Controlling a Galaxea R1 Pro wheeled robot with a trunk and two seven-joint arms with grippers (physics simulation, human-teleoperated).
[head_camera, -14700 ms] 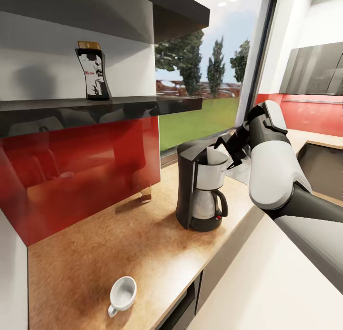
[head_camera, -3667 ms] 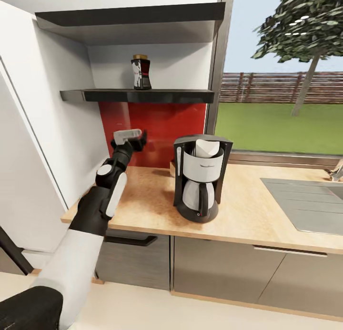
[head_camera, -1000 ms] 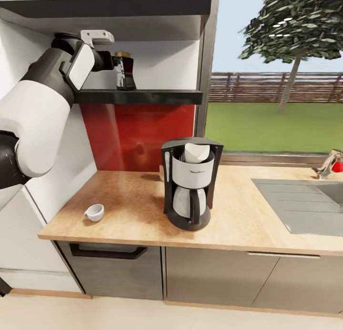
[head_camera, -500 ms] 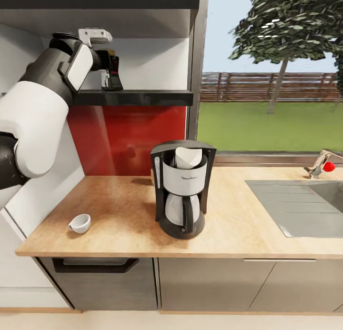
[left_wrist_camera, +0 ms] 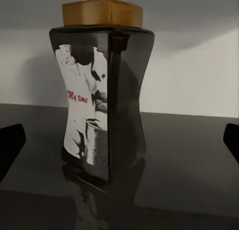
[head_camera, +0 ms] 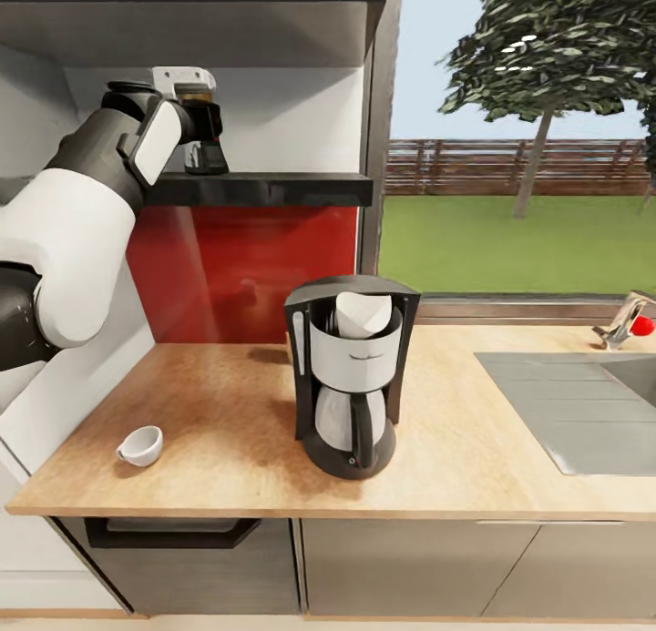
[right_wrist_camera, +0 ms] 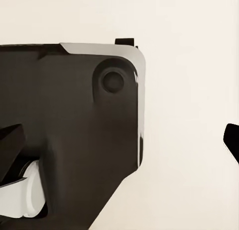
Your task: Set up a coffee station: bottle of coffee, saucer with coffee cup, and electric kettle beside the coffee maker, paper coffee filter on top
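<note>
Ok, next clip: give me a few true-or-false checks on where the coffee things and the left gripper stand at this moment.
1. The bottle of coffee stands upright on the shelf. True.
2. The left gripper is shut on the bottle. False: in the left wrist view its fingers sit wide apart on either side, not touching it.
3. A white paper filter sits in the top of the coffee maker. True.
4. The cup rests on a saucer. False: it stands upright on the bare countertop.
5. The cup is between the coffee maker and the sink. False: it is on the far side of the coffee maker from the sink.
</note>
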